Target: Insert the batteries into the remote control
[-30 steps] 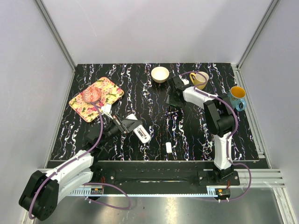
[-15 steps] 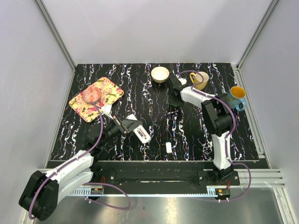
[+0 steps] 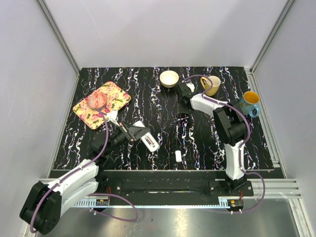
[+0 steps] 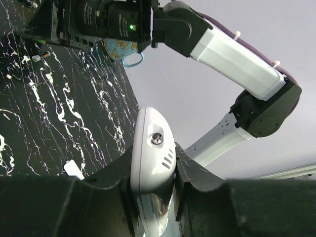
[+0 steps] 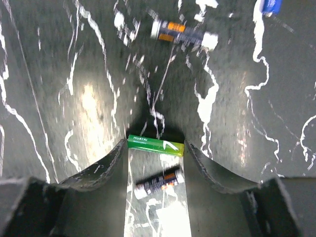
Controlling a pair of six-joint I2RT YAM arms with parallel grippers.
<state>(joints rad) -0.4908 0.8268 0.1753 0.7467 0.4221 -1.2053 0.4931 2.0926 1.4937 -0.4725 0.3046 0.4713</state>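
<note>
My left gripper (image 3: pixel 139 134) is shut on the white remote control (image 3: pixel 149 141) and holds it just above the table, left of centre. In the left wrist view the remote's plain end (image 4: pixel 150 133) with a screw stands up between my fingers (image 4: pixel 192 173). My right gripper (image 3: pixel 181 111) is at the back centre, near the bowl. In the right wrist view it (image 5: pixel 155 150) holds a green battery (image 5: pixel 148 143) end to end between its fingertips, close over the table. A dark battery with an orange band (image 5: pixel 157 183) lies under it, and another (image 5: pixel 183 33) lies farther off.
A small white lozenge piece (image 3: pixel 178 156) lies near the front edge. A cream bowl (image 3: pixel 169 78) stands at the back centre, and a yellow mug (image 3: pixel 211 85) and a blue mug (image 3: pixel 250 102) stand at the back right. A floral tray (image 3: pixel 116 98) sits at the back left.
My right arm's wrist has shifted slightly to the left. My left arm and the remote have not moved.
</note>
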